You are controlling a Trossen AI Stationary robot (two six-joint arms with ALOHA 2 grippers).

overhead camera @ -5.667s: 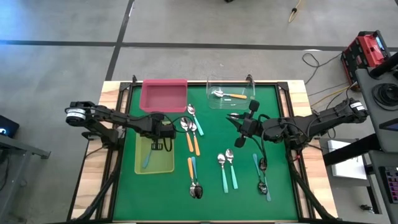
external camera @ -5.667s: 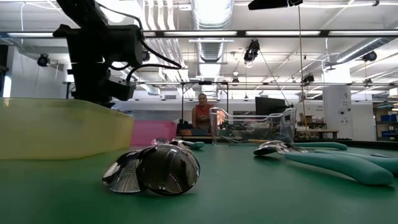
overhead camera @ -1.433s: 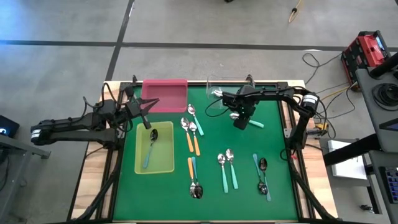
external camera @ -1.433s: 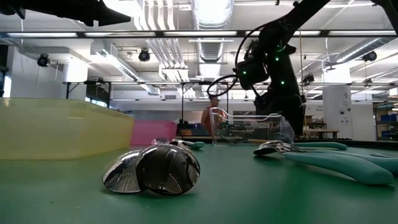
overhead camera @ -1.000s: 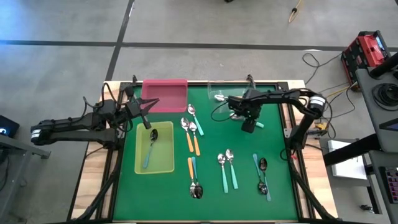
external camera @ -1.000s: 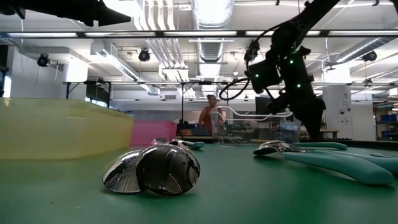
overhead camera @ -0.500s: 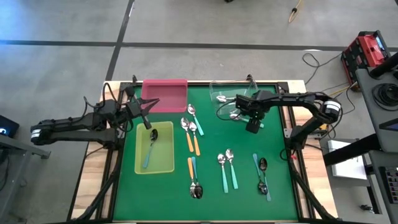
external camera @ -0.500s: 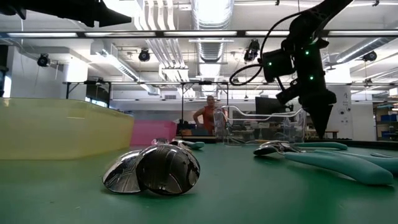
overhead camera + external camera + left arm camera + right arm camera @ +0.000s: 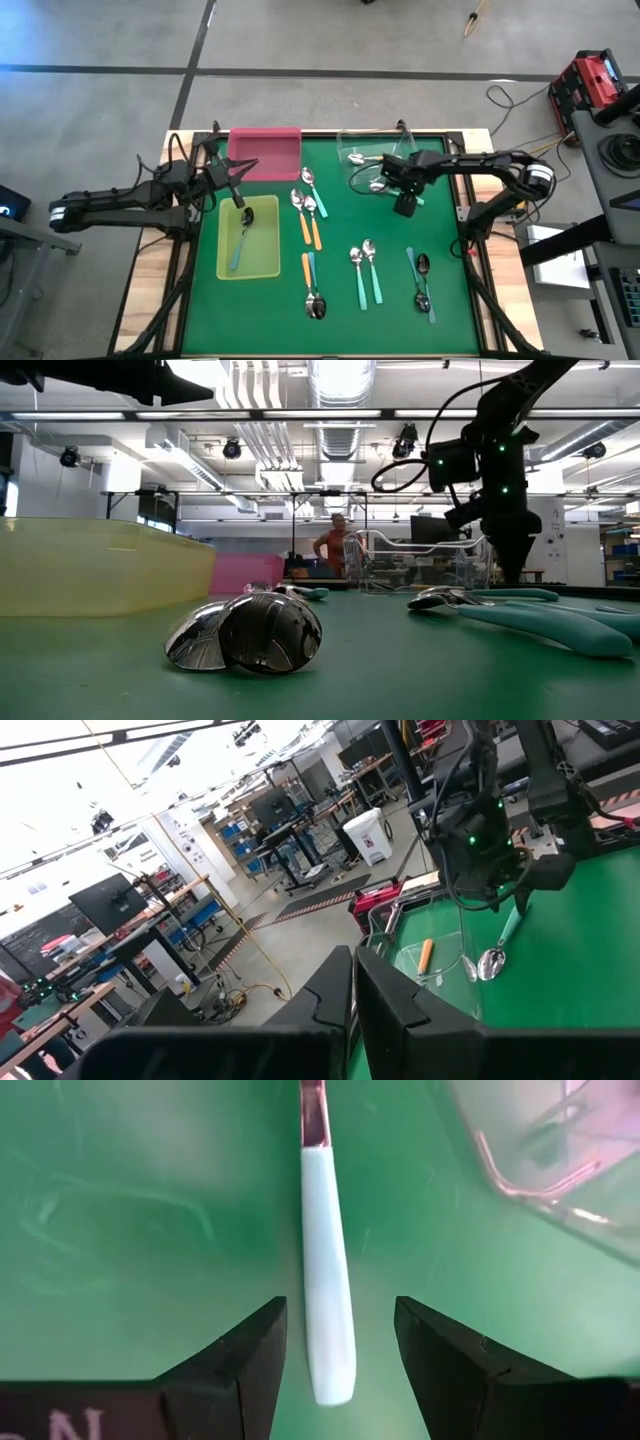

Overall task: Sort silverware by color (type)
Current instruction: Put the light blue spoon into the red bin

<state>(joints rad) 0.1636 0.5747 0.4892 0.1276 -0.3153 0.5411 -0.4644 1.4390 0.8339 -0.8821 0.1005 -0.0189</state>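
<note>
Table [image 9: 440, 240]: one, green-topped.

Trays: three, namely one pink tray [image 9: 265, 153], one clear tray [image 9: 352, 143] and one yellow-green tray [image 9: 262, 262].

Spoons: twelve in all.
- Orange-handled spoons [image 9: 304, 228]: four. Three lie on the table and one is in the clear tray.
- Spoons with teal-green or light blue handles [image 9: 361, 288]: eight. One is in the yellow-green tray and seven are on the table. The split between the two shades cannot be told for all of them.

Robot arms: two, a left arm [image 9: 120, 200] and a right arm [image 9: 480, 160].

Person [image 9: 333, 546] in the room behind: one.
</note>
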